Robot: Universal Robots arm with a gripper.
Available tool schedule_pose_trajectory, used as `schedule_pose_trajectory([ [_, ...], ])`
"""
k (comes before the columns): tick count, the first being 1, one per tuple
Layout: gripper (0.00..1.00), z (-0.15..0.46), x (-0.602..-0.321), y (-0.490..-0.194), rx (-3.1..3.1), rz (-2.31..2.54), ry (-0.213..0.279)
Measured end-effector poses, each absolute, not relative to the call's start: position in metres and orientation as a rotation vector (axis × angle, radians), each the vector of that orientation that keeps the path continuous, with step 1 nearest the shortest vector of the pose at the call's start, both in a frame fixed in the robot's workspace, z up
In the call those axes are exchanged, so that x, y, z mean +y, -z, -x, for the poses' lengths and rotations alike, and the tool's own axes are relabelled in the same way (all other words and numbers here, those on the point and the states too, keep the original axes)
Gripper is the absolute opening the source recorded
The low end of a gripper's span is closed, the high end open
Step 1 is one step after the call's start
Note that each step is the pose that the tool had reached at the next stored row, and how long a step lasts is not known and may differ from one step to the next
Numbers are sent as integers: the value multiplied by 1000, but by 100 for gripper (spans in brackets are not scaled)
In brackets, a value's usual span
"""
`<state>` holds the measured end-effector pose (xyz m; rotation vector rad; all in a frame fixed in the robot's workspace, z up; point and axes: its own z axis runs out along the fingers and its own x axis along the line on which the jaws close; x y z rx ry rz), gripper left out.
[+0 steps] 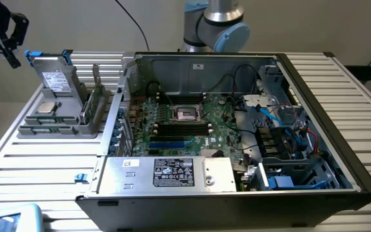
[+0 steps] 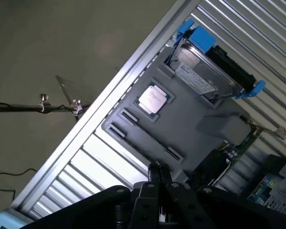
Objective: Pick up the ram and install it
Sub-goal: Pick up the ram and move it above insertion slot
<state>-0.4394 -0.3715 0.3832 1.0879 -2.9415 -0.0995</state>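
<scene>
My gripper (image 1: 11, 59) hangs high above the table's far corner on the exterior view's left, off to the side of the grey parts holder (image 1: 56, 129). Its fingertips (image 2: 153, 169) are pressed together with nothing between them. The ram (image 1: 87, 107), a narrow green stick, stands on edge in the holder's near side; in the wrist view a strip of an expansion card shows past the holder's grey block. The open case holds the green motherboard (image 1: 221, 126) with black slots (image 1: 182, 128) and blue slots (image 1: 169, 143).
The holder also carries a hard drive (image 2: 205, 71) with blue rails and a CPU chip (image 2: 152, 99). A silver power supply (image 1: 166, 173) fills the case's near side, with cables and drive cages (image 1: 289, 145) on the exterior view's right. The arm's base (image 1: 214, 24) stands behind the case.
</scene>
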Motion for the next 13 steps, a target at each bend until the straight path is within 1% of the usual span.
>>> schedule_pose_trajectory([
  [13,11,439,-372,-383,-2785,-1425,98],
])
